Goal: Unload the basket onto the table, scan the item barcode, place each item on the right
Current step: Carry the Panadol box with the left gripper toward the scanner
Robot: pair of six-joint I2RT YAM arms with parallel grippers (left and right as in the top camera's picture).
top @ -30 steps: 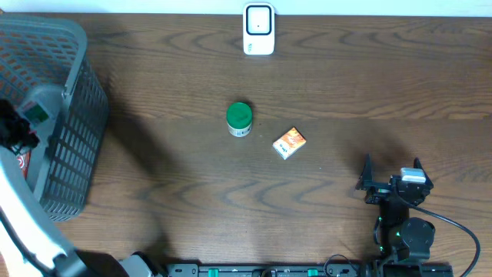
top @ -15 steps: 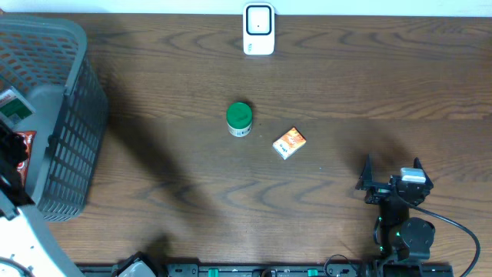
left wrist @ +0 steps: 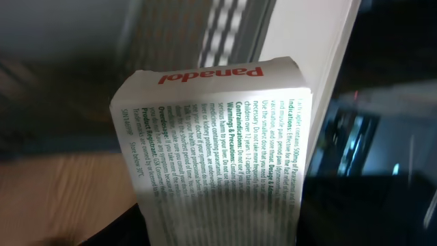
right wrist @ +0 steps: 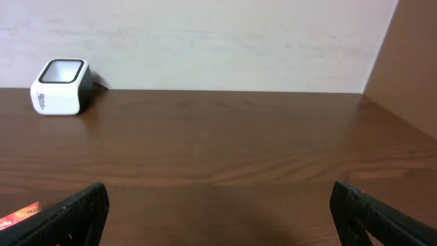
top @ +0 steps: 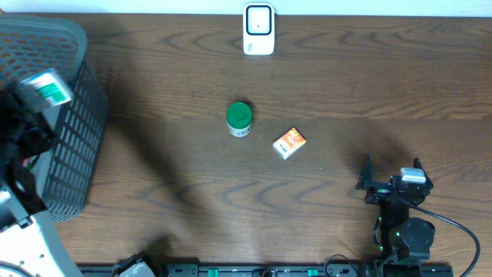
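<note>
A white Panadol box (left wrist: 218, 143) with green print fills the left wrist view, and my left gripper (left wrist: 225, 236) is shut on its lower end, dark fingers on both sides. From overhead the box (top: 48, 90) hangs blurred over the grey basket (top: 73, 154) at the far left, with the left gripper (top: 29, 114) just below it. The white barcode scanner (top: 259, 29) stands at the table's far edge, also seen as the scanner (right wrist: 61, 86) in the right wrist view. My right gripper (top: 390, 178) rests open and empty at the front right.
A green-lidded jar (top: 239, 118) and a small orange box (top: 290, 142) lie mid-table between the basket and the right arm. The orange box (right wrist: 17, 213) peeks in at the left of the right wrist view. A pale wall backs the table.
The left arm has swung the Panadol box up and to the right over the basket's rim. The right arm has not moved.
</note>
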